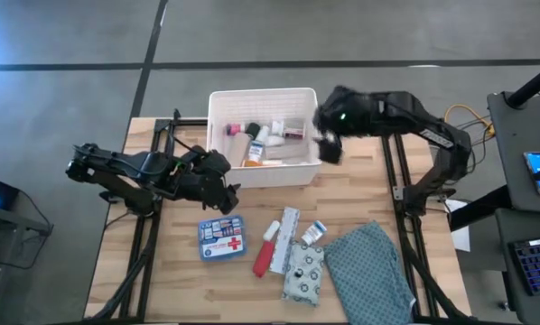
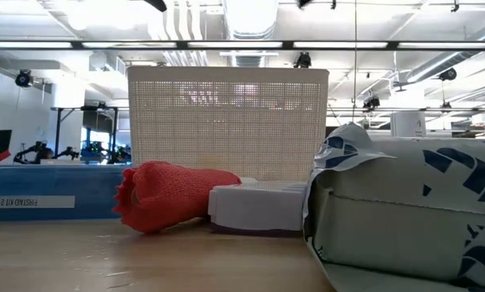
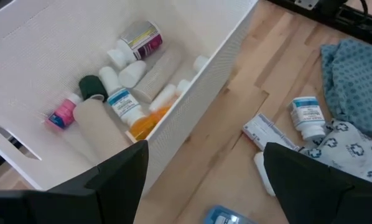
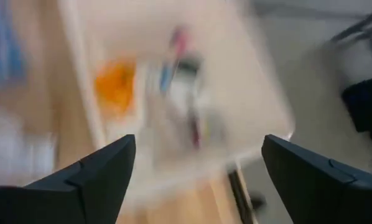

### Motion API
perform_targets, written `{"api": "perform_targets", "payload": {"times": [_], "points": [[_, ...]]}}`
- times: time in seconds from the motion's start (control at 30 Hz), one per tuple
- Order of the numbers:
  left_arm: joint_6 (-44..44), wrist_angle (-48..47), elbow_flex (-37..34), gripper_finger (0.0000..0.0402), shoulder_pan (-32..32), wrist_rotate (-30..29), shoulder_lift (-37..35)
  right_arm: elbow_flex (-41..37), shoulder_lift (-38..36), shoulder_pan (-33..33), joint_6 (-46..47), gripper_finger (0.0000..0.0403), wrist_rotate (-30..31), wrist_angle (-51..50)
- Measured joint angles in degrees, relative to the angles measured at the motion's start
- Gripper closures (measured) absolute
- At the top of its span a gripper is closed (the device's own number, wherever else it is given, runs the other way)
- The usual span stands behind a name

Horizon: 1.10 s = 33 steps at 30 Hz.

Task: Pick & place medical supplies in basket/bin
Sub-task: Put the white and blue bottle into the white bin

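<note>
Basket (image 1: pixel 263 135) at table's (image 1: pixel 175 271) far edge, w/ bottles, orange vial (image 3: pixel 150 120) & pink-capped item inside. Blue first-aid box (image 1: pixel 221 236), red tube (image 1: pixel 266 254), patterned pouch (image 1: pixel 304 271), white bottle (image 1: pixel 314 232) on table nearer, beside teal cloth (image 1: pixel 371 271). Right gripper (image 1: pixel 328 137) at basket's right wall, jaws wide apart, empty. Left gripper (image 1: pixel 221 185) by basket's near-left corner, jaws spread, empty.

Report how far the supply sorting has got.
Done: several bottles and an orange vial lie in the basket. In hand: nothing; the right claw hangs open by the basket's edge. Left: first-aid box, red tube, pouch, small bottle.
</note>
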Motion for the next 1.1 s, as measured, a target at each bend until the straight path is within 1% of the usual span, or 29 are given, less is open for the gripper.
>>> {"api": "perform_targets", "payload": {"times": [0.07,0.2,0.23,0.43,0.57,0.7,0.73,0.9,1.0,1.1], "points": [[1.42,-0.02,-0.01,0.0107,0.00,-0.02,0.00,-1.19,0.03,1.57,-3.55,0.0062,-2.33,-7.02],[3.33,-0.02,-0.05,0.0107,0.11,-0.82,0.00,-6.64,-2.28,5.14,-5.74,0.0061,-8.43,-12.45],[3.67,-0.02,-0.05,0.0107,0.12,-0.84,0.00,-7.77,-3.22,6.25,-5.84,0.0062,-8.52,-13.15],[4.83,-0.02,-0.06,0.0107,0.15,-0.86,0.00,-16.93,-8.61,11.68,-5.69,0.0064,-8.50,-12.03],[4.83,-0.36,-0.08,0.0107,0.15,-0.85,0.00,-25.85,-11.42,13.67,-2.14,0.0064,-9.55,-11.22],[4.84,-0.44,-0.10,0.0107,0.15,-0.81,0.00,-36.52,-12.77,16.31,1.17,0.0064,-16.77,-3.53],[4.83,-0.44,-0.10,0.0107,0.13,-0.79,0.00,-39.07,-12.94,17.28,1.33,0.0064,-17.80,-1.25],[4.63,-0.44,-0.10,0.0107,0.15,-0.77,0.00,-49.35,-12.85,21.38,-1.85,0.0061,-17.23,10.82],[2.78,-0.44,-0.10,0.0107,0.13,-0.62,0.00,-54.80,-12.85,23.30,-3.74,0.0049,-17.33,19.92],[0.38,-0.44,-0.10,0.0107,0.13,0.87,0.00,-59.73,-12.85,24.58,-4.58,0.0037,-17.43,28.38]]}}
